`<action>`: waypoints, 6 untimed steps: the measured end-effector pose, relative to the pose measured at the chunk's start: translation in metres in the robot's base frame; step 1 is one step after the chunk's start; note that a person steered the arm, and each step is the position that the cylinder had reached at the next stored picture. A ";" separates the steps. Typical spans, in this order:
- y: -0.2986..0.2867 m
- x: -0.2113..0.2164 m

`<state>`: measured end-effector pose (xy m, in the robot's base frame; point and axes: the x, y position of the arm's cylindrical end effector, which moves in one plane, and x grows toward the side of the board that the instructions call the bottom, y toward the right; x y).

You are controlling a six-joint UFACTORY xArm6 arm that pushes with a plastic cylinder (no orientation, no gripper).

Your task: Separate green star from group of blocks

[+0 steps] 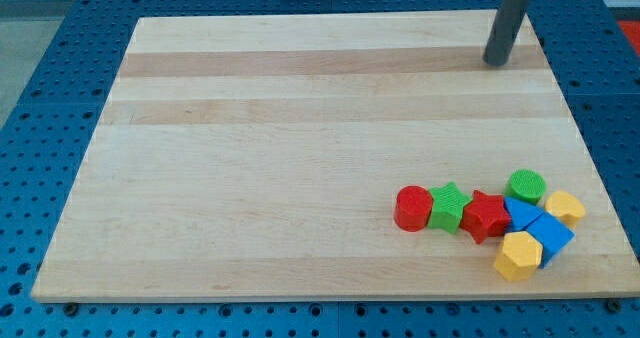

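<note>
The green star (450, 206) lies in a tight group of blocks at the view's lower right of the wooden board (250, 148). It touches a red cylinder (412, 208) on its left and a red star (486, 216) on its right. My tip (495, 62) rests on the board at the view's upper right, far above the group and touching no block.
The group also holds a green cylinder (526, 186), a yellow heart-like block (566, 207), two blue blocks (522, 216) (551, 236) and a yellow hexagon (519, 255). The group lies near the board's right and bottom edges. A blue pegboard (40, 98) surrounds the board.
</note>
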<state>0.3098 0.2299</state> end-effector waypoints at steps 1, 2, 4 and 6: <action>0.028 0.039; 0.063 0.098; 0.028 0.099; -0.154 0.068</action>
<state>0.3780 0.0756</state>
